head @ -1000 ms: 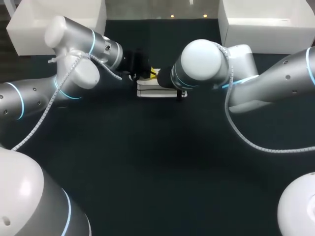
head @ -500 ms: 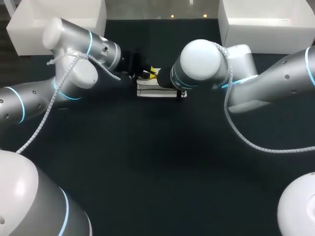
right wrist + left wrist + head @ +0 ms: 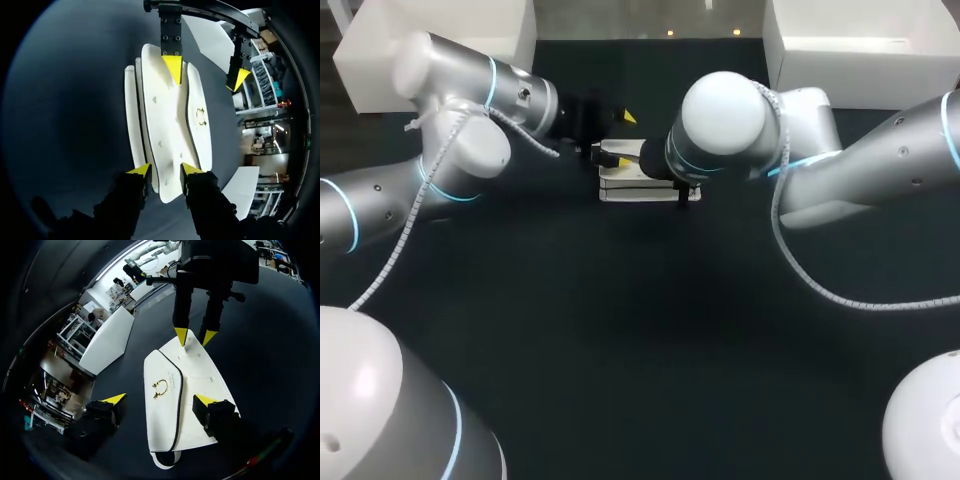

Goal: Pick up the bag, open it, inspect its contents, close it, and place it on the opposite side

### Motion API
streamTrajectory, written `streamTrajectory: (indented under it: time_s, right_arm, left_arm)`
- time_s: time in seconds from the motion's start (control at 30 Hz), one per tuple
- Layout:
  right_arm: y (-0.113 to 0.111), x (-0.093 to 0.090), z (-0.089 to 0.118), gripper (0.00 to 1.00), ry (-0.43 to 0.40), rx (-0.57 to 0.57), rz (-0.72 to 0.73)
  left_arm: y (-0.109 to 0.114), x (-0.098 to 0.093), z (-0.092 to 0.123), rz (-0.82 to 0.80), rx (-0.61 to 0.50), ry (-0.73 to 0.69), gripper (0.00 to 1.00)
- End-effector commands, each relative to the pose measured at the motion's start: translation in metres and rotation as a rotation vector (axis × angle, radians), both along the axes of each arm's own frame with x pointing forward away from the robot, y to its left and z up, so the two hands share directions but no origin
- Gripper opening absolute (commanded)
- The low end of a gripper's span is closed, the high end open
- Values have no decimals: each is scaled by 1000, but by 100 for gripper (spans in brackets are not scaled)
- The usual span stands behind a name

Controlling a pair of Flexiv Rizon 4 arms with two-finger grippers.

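A white bag (image 3: 650, 187) with black edge trim and a gold ring clasp (image 3: 160, 388) lies flat and closed on the dark table (image 3: 620, 320), far middle. My left gripper (image 3: 623, 140) hovers at the bag's left end, open wide. In the left wrist view the left gripper (image 3: 160, 400) has one finger over the bag and the other off its side. In the right wrist view my right gripper (image 3: 165, 170) stands over the bag's (image 3: 165, 120) opposite end with its fingers slightly apart, holding nothing. The head view hides it under the right wrist.
White bins stand at the table's back left (image 3: 430, 40) and back right (image 3: 860, 40). Both arms meet over the far middle. The near half of the table is bare dark cloth.
My left gripper went from nearly shut to wide open and rose a little. My right gripper's fingers have parted. The bag has stayed flat on the table.
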State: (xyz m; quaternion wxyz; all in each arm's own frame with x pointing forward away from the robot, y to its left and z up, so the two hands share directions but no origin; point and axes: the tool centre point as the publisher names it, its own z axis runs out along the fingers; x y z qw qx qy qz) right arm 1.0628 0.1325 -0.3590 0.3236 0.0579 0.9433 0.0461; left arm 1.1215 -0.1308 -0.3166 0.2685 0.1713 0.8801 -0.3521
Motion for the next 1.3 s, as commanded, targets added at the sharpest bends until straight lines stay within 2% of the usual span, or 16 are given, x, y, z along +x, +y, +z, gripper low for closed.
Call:
streamTrajectory:
  time_s: [0.03, 0.17, 0.37, 0.5, 0.67, 0.9, 1.07, 1.1, 1.3]
  right_arm:
    - [-8, -12, 13, 100, 6, 17, -3]
    - [-13, -16, 27, 100, 20, 28, -2]
    - [-23, -15, 52, 100, 107, 54, -4]
    - [-29, -10, 65, 100, 204, 58, -25]
    - [-32, -5, 83, 100, 264, 44, -31]
    - [-35, -2, 93, 100, 328, 34, -44]
    - [-39, 0, 96, 100, 392, 78, -86]
    - [-41, 1, 96, 100, 404, 74, -93]
    - [-41, 1, 96, 100, 404, 74, -93]
  left_arm:
    - [8, -8, 8, 25, 0, 13, 100]
    - [15, -7, 17, 64, 2, 42, 100]
    - [26, -10, 32, 124, 63, 106, 100]
    - [35, -21, 46, 176, 149, 111, 100]
    - [41, -36, 57, 204, 236, 147, 100]
    - [53, -47, 64, 271, 279, 197, 100]
    - [60, -48, 64, 302, 283, 277, 100]
    - [61, -47, 63, 313, 319, 270, 100]
    - [61, -47, 63, 313, 319, 270, 100]
